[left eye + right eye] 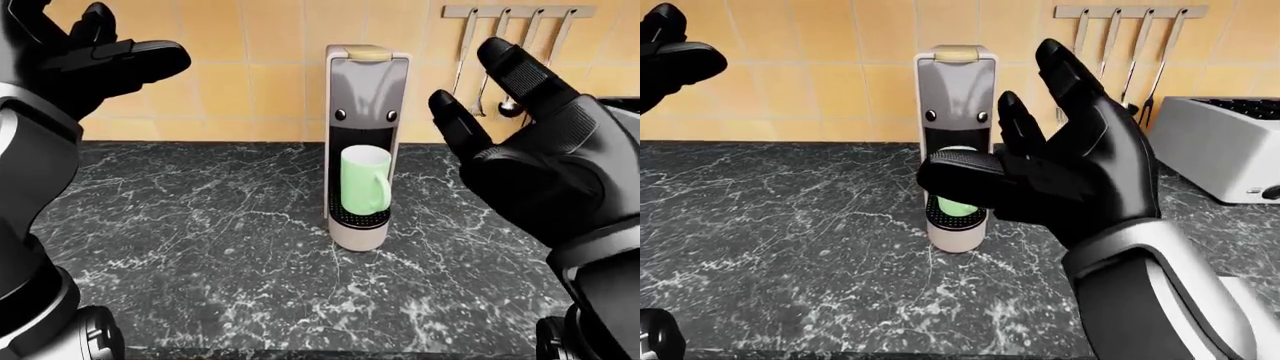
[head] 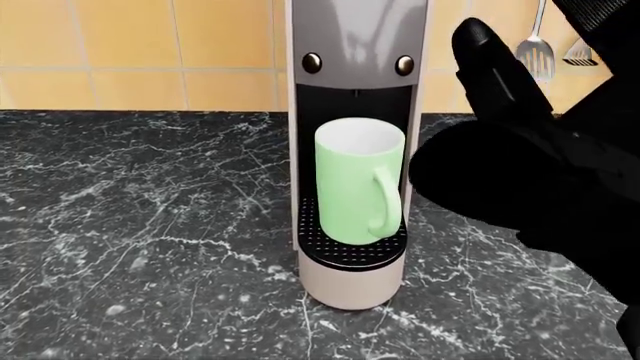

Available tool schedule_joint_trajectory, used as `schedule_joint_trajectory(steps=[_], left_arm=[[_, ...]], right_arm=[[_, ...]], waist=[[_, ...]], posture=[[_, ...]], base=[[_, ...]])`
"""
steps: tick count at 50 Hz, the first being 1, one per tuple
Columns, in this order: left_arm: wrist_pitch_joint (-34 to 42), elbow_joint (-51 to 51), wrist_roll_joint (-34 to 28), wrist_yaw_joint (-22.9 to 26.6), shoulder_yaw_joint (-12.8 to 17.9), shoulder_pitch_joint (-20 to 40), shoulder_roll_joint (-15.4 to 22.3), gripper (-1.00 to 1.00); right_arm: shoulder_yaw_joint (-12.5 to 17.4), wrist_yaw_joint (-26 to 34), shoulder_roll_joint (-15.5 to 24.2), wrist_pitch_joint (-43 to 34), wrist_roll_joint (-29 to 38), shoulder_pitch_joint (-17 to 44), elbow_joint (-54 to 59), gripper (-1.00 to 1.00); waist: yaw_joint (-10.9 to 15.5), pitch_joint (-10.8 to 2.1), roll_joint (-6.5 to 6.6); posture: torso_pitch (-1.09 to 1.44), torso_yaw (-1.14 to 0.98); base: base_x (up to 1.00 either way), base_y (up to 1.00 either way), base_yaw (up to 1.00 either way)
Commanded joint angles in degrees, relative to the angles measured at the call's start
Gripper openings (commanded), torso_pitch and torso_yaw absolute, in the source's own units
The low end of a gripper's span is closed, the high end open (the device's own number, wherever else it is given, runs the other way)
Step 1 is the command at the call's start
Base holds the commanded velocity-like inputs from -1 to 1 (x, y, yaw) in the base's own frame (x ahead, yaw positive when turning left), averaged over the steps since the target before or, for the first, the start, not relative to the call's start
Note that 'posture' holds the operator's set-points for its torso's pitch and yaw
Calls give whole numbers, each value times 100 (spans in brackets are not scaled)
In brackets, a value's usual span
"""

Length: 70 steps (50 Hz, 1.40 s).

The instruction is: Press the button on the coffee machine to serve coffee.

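Black marbled counter (image 1: 200,247), yellow tiled wall (image 1: 250,67), perhaps utensils on rail (image 1: 517,11)
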<state>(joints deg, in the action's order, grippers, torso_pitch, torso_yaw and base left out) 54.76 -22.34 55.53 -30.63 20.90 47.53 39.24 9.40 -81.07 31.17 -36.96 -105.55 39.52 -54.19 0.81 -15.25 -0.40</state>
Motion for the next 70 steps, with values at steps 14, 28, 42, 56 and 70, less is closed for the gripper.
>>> schedule_joint_trajectory(steps=[14, 28, 42, 56, 70], left_arm=[[-120, -61, 45, -25, 48, 175, 92, 100], [-180, -27, -43, 47, 21, 134, 55, 100], [-123, -58, 46, -34, 44, 181, 83, 100], [-131, -59, 14, -8, 35, 177, 66, 100], [-157, -39, -33, 30, 18, 169, 43, 100]], right_arm=[[-22, 587, -505, -249, 715, -272, 282, 100], [36, 648, -544, -281, 779, -288, 319, 100], [7, 909, -687, -326, 1049, -246, 581, 100], [-77, 953, -859, -351, 1220, -136, 714, 100], [-148, 1127, -1044, -399, 1469, -139, 829, 100]], waist=[[6, -53, 40], [12, -69, 47], [0, -76, 53], [3, -76, 61], [9, -82, 72]], posture=[[-43, 0], [-43, 0], [-43, 0], [-43, 0], [-43, 0]], base=[[0, 0, 0], [0, 0, 0], [0, 0, 0], [0, 0, 0], [0, 0, 0]])
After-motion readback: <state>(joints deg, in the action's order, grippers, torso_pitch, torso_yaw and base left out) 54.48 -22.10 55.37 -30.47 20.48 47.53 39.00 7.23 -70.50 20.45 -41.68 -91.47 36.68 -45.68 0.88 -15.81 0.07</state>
